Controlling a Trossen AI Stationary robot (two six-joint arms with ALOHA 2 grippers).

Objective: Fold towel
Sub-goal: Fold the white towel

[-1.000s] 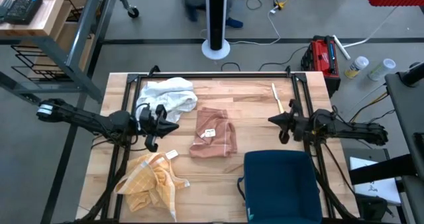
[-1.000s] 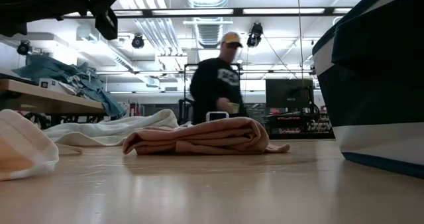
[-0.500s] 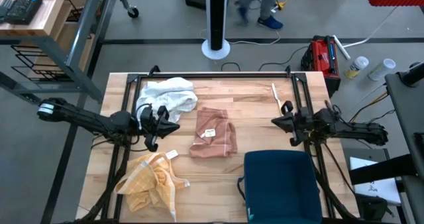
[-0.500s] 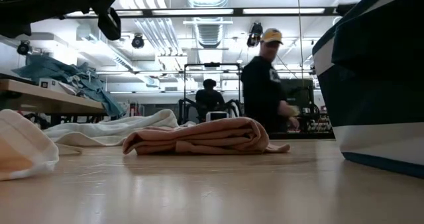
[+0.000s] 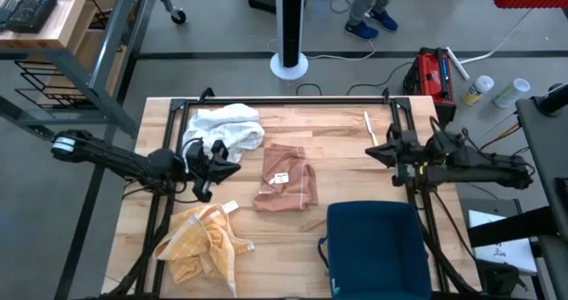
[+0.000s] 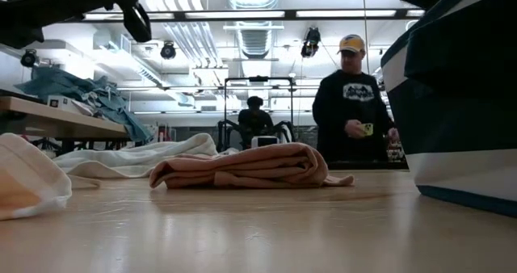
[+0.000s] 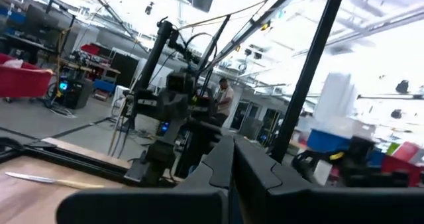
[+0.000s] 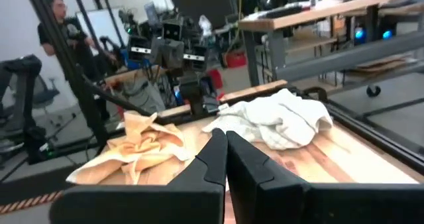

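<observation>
Nearest the table's front edge, a dark blue bin (image 5: 377, 247) stands on the right and a crumpled yellow checked towel (image 5: 202, 242) lies on the left. Beyond them, at mid-table, a pinkish-brown towel (image 5: 287, 177) lies loosely folded with a small white tag showing on top, touched by neither arm. The left gripper (image 5: 232, 169) hangs above the table just left of that towel, its fingers pressed together on nothing. The right gripper (image 5: 376, 151) hovers over the table's right side, well apart from the towel, its fingers likewise closed and empty. Farther back a crumpled white towel (image 5: 226, 127) lies on the left, and a pale stick (image 5: 371, 130) on the right. Behind the table a person (image 6: 353, 111) stands in the room.
</observation>
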